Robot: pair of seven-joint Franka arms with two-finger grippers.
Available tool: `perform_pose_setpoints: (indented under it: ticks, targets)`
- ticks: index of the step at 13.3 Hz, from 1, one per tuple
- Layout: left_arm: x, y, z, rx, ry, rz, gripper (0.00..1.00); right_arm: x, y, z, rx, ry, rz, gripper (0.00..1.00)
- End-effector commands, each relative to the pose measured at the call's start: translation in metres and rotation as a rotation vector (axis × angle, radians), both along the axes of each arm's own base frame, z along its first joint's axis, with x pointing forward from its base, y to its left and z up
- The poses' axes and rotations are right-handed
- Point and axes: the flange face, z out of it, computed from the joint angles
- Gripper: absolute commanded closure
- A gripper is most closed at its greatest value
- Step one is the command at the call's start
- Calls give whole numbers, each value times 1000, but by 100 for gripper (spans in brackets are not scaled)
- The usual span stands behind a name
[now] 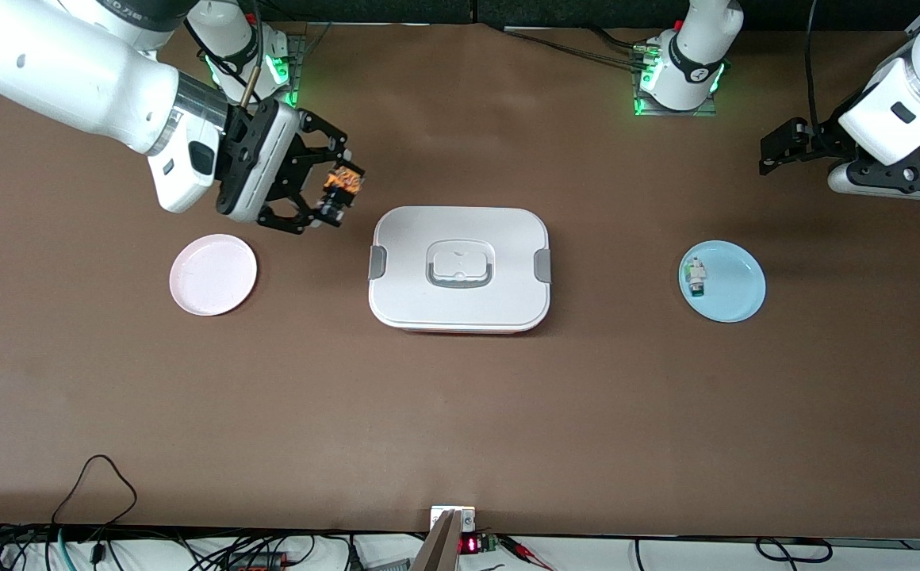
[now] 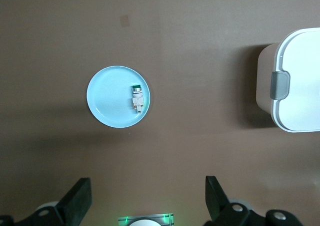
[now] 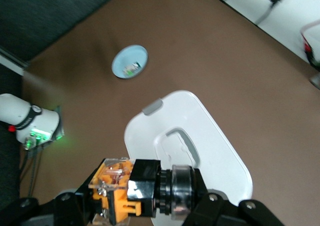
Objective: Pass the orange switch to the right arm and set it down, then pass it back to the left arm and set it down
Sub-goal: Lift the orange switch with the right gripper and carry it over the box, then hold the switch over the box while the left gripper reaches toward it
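Observation:
My right gripper (image 1: 336, 193) hangs in the air over bare table between the pink plate (image 1: 213, 274) and the box (image 1: 460, 268), shut on the orange switch (image 1: 343, 184). The right wrist view shows the orange switch (image 3: 131, 188), black and orange with a silver ring, clamped between the jaws, with the white box (image 3: 200, 146) below. My left gripper (image 1: 785, 151) waits open above the table's edge at the left arm's end, holding nothing. In the left wrist view its black fingers (image 2: 77, 200) stand wide apart.
A blue plate (image 1: 734, 285) toward the left arm's end carries a small white-and-green component (image 1: 696, 277). The pink plate toward the right arm's end holds nothing. Cables (image 1: 95, 492) lie along the table edge nearest the front camera.

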Motion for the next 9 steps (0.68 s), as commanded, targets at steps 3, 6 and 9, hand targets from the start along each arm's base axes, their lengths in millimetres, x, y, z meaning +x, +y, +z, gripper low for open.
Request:
perform_pose_setpoints:
  ticks: [3,6,9]
  targets:
    - [-6,-5,6,18,-2,-3,0,18,12,-15,264,-192,148,75]
    - [-16,-18,3,14,76,-10,0,25,14,-31,423,-271,168,75]
    - [-25,-27,-3,-101,168,-14,0,29,28,-56,525,-248,166,76]
